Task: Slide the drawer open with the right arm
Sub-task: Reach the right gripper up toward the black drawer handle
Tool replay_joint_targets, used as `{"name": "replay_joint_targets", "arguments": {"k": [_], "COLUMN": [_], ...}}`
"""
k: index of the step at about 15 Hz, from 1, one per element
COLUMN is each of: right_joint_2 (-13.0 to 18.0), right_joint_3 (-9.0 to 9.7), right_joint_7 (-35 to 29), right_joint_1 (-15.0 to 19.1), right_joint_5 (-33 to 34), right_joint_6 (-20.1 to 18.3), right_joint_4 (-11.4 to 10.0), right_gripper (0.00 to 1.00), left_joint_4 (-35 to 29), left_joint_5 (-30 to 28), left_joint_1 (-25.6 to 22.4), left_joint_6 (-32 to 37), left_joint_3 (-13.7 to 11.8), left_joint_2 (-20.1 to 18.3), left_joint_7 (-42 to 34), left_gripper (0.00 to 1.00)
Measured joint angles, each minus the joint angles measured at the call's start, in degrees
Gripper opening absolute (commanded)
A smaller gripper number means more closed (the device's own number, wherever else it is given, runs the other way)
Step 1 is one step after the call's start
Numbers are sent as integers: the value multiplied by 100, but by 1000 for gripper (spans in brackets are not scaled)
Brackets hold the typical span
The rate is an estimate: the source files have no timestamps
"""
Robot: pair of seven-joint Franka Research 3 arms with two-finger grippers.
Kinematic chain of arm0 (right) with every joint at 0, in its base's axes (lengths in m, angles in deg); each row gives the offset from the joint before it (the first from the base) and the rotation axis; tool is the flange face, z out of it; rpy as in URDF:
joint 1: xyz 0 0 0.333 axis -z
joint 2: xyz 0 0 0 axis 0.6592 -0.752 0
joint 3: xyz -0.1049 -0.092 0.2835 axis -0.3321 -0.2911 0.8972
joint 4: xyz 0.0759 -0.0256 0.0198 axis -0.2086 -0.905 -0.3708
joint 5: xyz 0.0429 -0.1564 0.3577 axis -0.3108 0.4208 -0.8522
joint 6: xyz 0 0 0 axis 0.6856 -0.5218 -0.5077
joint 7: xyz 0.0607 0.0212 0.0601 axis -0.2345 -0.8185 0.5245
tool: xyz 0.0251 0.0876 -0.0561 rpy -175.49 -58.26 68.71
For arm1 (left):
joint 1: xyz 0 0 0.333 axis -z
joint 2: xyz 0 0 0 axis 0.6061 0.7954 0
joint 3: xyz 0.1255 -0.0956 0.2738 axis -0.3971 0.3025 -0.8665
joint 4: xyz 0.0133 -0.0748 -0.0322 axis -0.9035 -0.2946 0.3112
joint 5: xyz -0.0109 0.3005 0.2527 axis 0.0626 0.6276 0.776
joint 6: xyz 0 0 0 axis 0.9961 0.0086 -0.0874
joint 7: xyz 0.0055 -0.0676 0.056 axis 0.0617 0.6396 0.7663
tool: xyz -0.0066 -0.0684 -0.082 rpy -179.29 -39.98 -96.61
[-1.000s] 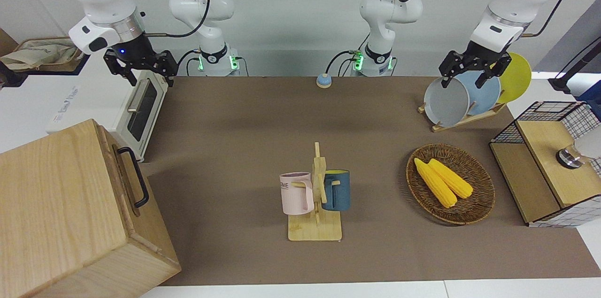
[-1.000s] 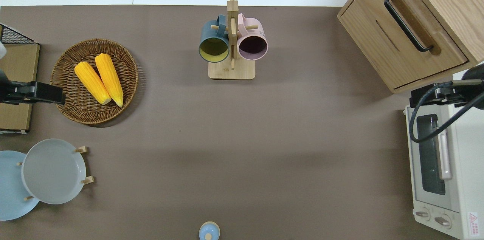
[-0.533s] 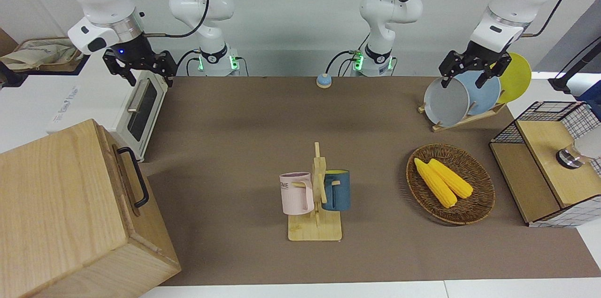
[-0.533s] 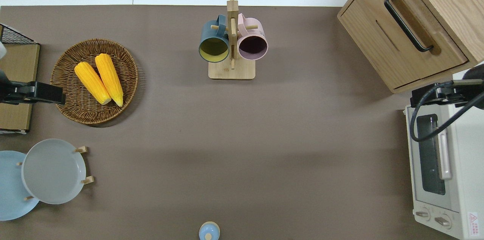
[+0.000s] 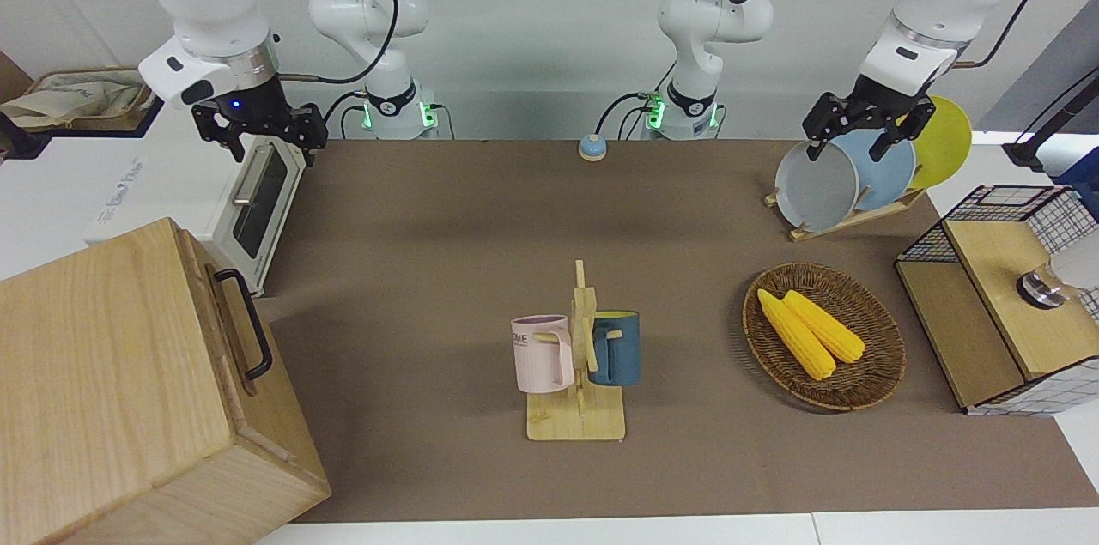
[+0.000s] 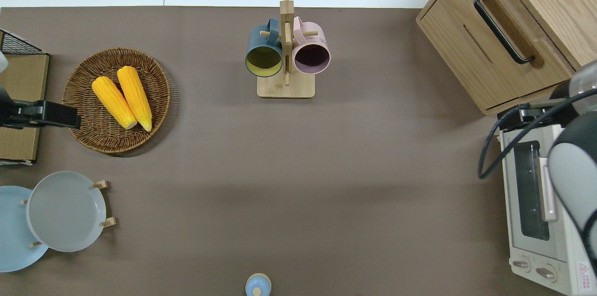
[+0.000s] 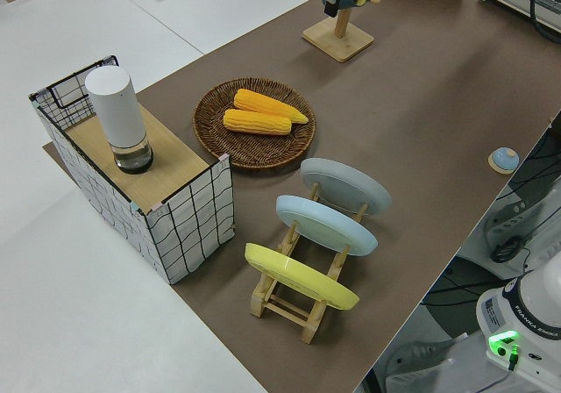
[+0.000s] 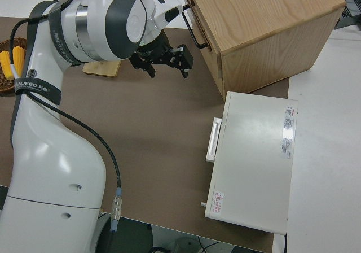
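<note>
Brown matting covers the worktop [image 5: 429,210], and at the right arm's end we find the cabinet [image 5: 112,390] standing farther from the robots than the toaster oven [image 5: 249,202]. Its drawer [image 6: 501,37] sits flush in the cabinet front, the black handle [image 6: 503,28] untouched, so we judge that nothing of the opening itself is done.

Our right gripper [image 5: 258,126] is up in the air with its fingers spread apart and nothing between them. In the overhead view it shows only at the picture's edge, over the end of the oven nearest the cabinet, so we place it there with some caution. It is clear of the handle.

What is left, as we read it, is nearly everything: bring the gripper to the handle, close on the bar, then pull the drawer straight out along its runners.

Our left arm is parked, its gripper [image 5: 863,131] with fingers apart and holding nothing. Mugs [image 5: 575,352], corn [image 5: 807,330] and plates [image 5: 859,172] lie well apart from the cabinet.
</note>
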Motion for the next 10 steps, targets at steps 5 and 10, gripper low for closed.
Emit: {"name": "replay_joint_targets", "arguments": {"k": [5,10], "right_joint_2": [-235,-640], "right_joint_3": [73,561], "right_joint_7": [-212,-554], "right_joint_1": [-616,-737], "right_joint_5": [1316,2967], "right_joint_6": [1,50], "right_joint_4": [7,5], "right_gripper": [987,987], "left_joint_4": [0,0], "left_joint_5": [0,0], "left_joint_1": [0,0], "left_joint_6": [0,0], "left_joint_3": [0,0], "left_joint_2": [0,0], "left_joint_7": [0,0], "left_gripper": [995,995]}}
